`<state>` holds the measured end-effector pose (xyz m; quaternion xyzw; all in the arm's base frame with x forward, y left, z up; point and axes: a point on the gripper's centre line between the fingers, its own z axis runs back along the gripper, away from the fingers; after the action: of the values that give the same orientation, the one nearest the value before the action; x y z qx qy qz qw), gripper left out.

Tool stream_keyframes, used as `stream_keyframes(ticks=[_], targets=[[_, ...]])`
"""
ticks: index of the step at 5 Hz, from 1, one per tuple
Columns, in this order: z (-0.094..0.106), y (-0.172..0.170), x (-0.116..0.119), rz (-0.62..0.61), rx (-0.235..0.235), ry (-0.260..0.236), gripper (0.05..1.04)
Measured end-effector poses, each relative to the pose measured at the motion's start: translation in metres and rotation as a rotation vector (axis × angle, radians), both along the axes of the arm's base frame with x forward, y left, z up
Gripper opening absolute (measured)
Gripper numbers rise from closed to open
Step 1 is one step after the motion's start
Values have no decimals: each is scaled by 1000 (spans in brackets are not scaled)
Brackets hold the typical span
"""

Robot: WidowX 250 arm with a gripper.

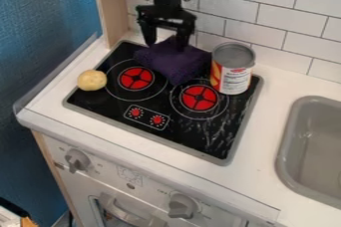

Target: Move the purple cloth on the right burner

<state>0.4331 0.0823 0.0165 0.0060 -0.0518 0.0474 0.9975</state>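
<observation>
We see black two-finger hand [166,44] spread wide, no grip evident, at rumpled purple fabric cloth [174,63], black flat stovetop [185,134]'s 12 o'clock; likely light, soft; pinch up top.

Directly under the pincer [166,46], the cloth [173,66] lies on the back of the stove [216,146]. Ahead of the pincer, toward the oven front, are the left burner [136,78], on its left, and the right burner [200,97], on its right. The potato [92,80] sits left at the stove's edge, the can [233,69] right, just beside the cloth; farther right is the sink [287,136]. Behind stands the wall [266,19].
</observation>
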Motion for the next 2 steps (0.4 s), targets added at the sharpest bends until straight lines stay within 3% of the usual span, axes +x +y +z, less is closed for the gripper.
stream_keyframes(ticks=[2], targets=[[-17, 2, -3, -4, 11, 43, 1001]])
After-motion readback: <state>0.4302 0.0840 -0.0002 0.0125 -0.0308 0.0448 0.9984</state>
